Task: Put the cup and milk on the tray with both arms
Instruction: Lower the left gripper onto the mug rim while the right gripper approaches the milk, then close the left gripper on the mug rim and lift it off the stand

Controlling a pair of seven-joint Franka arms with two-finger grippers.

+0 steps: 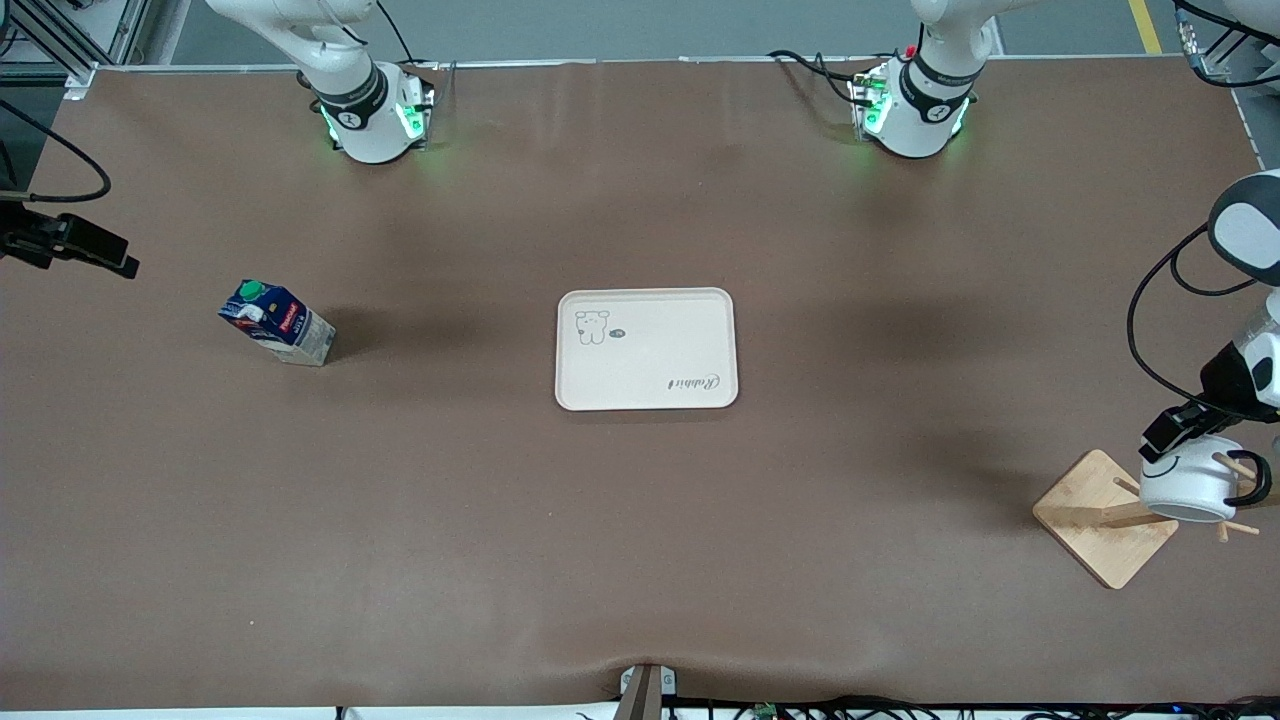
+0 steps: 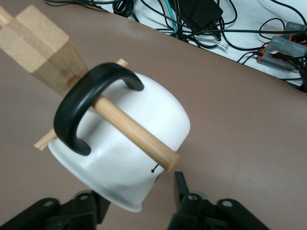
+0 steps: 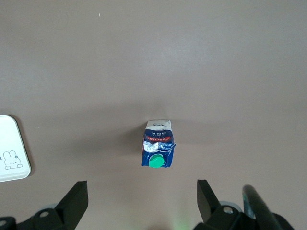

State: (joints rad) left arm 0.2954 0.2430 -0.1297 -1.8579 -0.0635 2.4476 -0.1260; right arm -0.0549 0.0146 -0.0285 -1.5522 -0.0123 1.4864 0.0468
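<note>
Front view: bare brown table [image 1: 640, 520] around tray [image 1: 646, 380], milk [image 1: 278, 324] well apart.

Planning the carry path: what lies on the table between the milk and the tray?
Nothing: in the front view only bare brown table covering lies between the milk and the tray. The right wrist view shows the same.

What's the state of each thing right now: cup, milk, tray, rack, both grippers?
cup: hanging by its handle on a rack peg, not yet lifted off
milk: upright on the table, cap on, untouched
tray: flat on the table, nothing on it
rack: standing, one peg through the cup's handle
left gripper: open, fingers either side of the cup
right gripper: open, over the milk, holding nothing
</note>
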